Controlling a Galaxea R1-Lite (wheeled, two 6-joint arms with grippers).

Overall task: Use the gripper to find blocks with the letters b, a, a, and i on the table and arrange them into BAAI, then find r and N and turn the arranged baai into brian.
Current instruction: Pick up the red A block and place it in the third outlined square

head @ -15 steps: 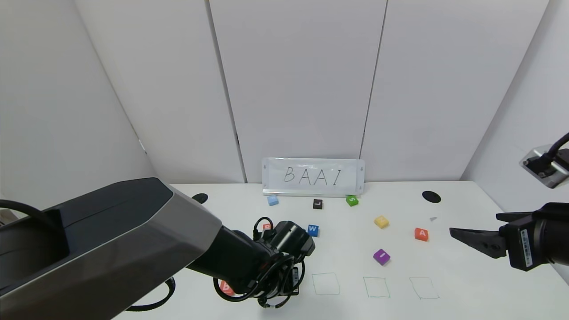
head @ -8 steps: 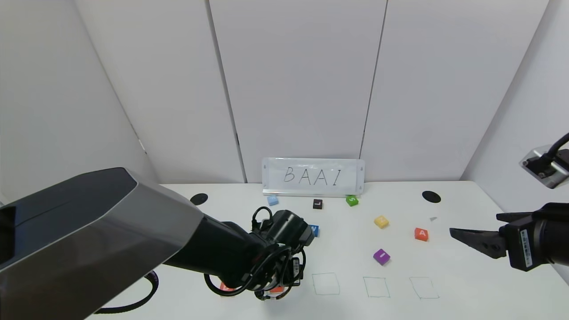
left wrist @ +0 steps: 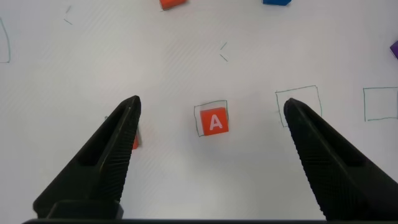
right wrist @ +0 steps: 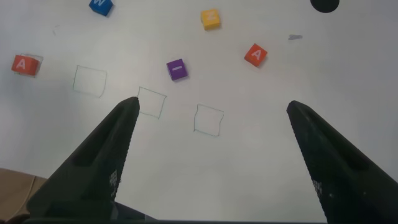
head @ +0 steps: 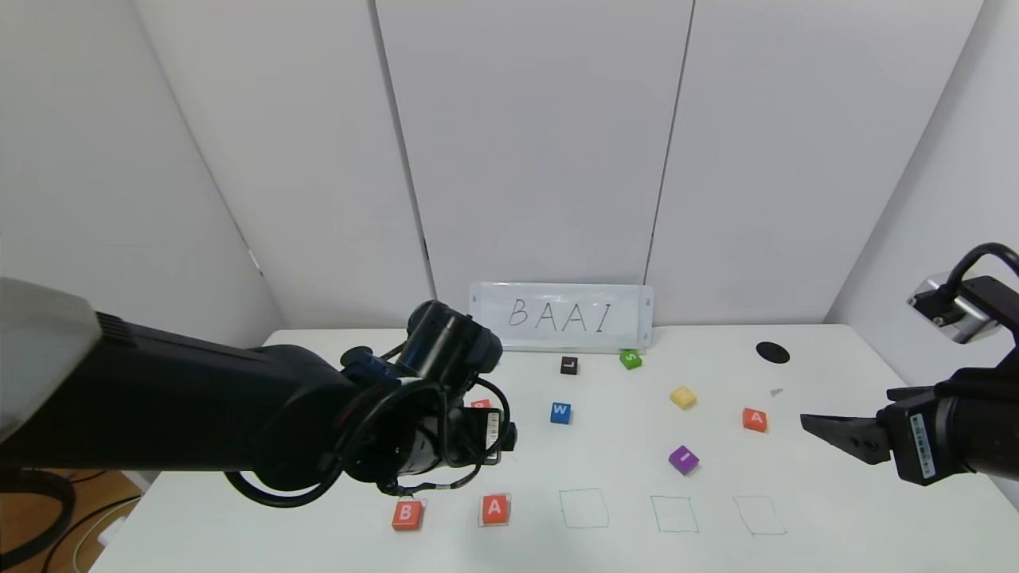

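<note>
B block (head: 407, 515) and first A (head: 495, 509) sit in row, directly below left gripper (left wrist: 211, 124), fingers spread, empty. Second A (head: 754, 419) and purple I (head: 683, 459) loose ahead of right gripper (right wrist: 211, 124), spread, idle. R (head: 481, 405) partly hidden behind left gripper. Three outlines unfilled; N not seen.

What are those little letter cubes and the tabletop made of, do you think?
The blocks, such as the A and the B, look like painted wood or moulded plastic: flat, even colour, crisp edges, white printed letters, no gloss. Which of the two cannot be told. The table looks like smooth white laminate: it takes thin pen-drawn squares and shows soft shadows, no grain.
</note>
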